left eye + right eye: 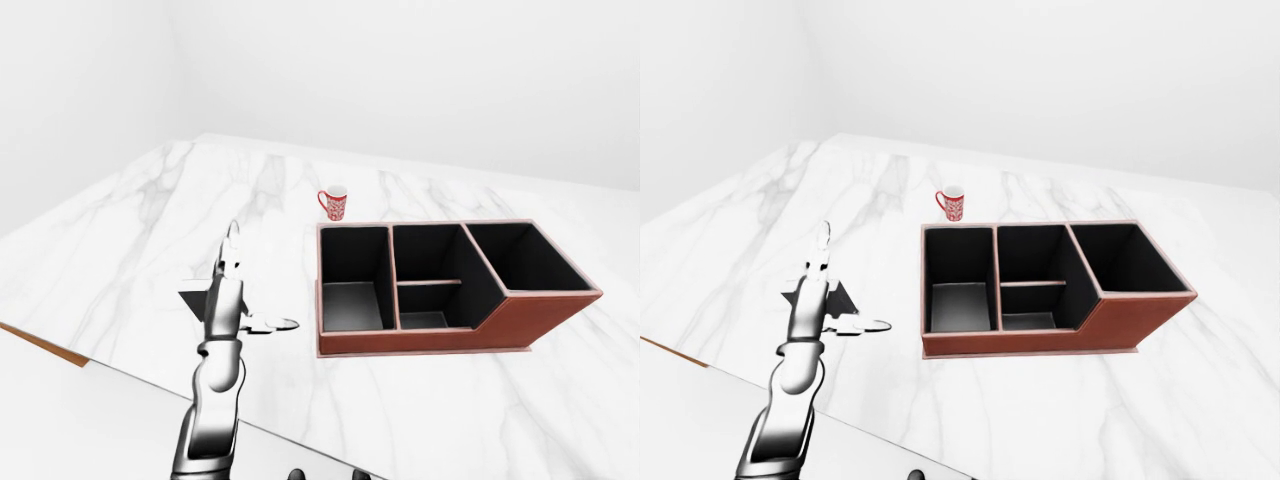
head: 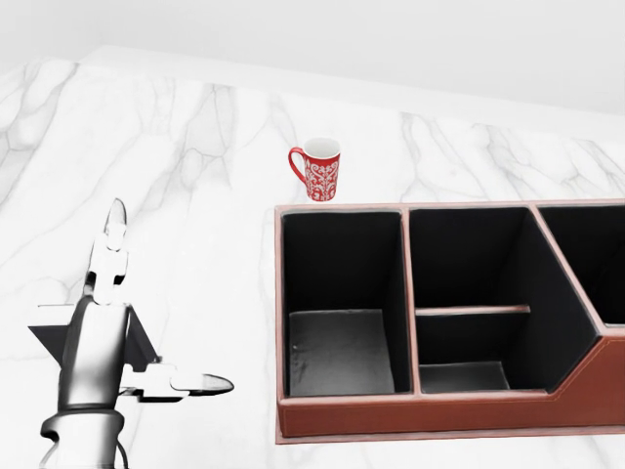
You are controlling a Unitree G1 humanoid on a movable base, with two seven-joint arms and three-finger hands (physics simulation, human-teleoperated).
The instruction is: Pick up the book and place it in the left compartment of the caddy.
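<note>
You have one book (image 2: 54,337), one red patterned mug (image 2: 318,170) and one caddy (image 2: 586,391) on one marble table (image 2: 195,176) (caddy compartments visible: four). One hand (image 2: 103,332) is in view.

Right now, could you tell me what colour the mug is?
The mug is red with a white pattern, white inside; head view.

The left hand (image 2: 103,337) rises at the head view's lower left, fingers straight up, thumb apparently splayed right.
</note>
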